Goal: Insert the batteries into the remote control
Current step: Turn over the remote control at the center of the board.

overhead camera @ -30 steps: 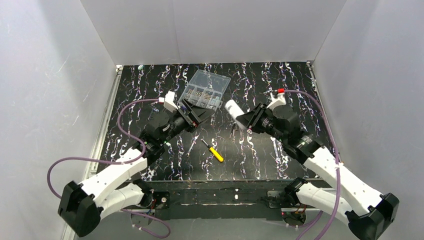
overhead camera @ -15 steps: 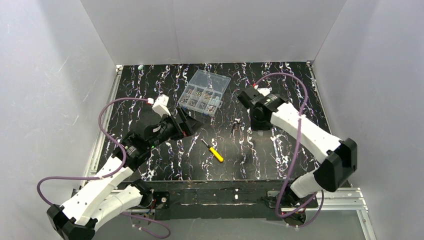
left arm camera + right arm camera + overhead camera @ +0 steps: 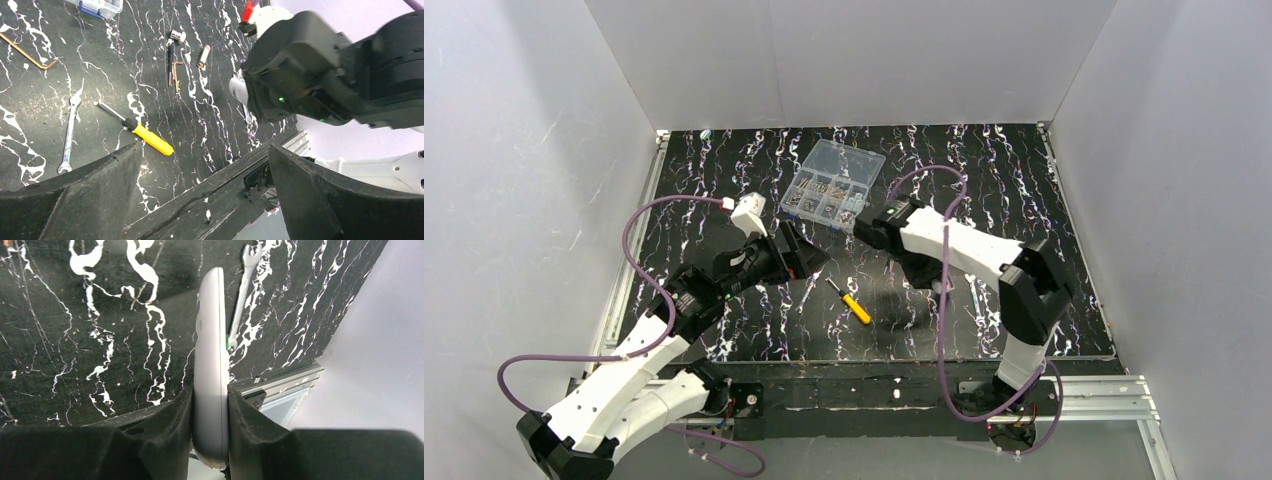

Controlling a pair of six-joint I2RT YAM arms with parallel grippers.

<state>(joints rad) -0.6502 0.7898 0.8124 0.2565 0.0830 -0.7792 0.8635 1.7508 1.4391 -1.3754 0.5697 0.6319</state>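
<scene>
Spread wide and holding nothing, my left gripper (image 3: pixel 204 147) hangs above the table (image 3: pixel 1024 180). Seen from overhead, that arm runs up from the near left corner and the wrist points toward 2 o'clock. The yellow-handled screwdriver (image 3: pixel 851 302) lies on the table at about 4 o'clock from that hand, and the clear compartment box (image 3: pixel 833 185) sits at about 1 o'clock from it.

My right arm is folded: the elbow is out at the right, the forearm reaches back toward the middle, and the wrist is tipped down over the table at 2 o'clock from the screwdriver. My right gripper (image 3: pixel 210 405) pinches the remote control (image 3: pixel 211 340) by its flat faces, one finger on each side, with the remote's long body sticking out past the fingertips.

The overhead view hides that grip under the wrist; the right wrist camera shows the remote, edge-on, with a wrench (image 3: pixel 243 285) on the table at 1 o'clock, just beside its far end. The left wrist camera shows my right wrist's dark housing looming at 2 o'clock, with the screwdriver and the wrench to its left.
</scene>
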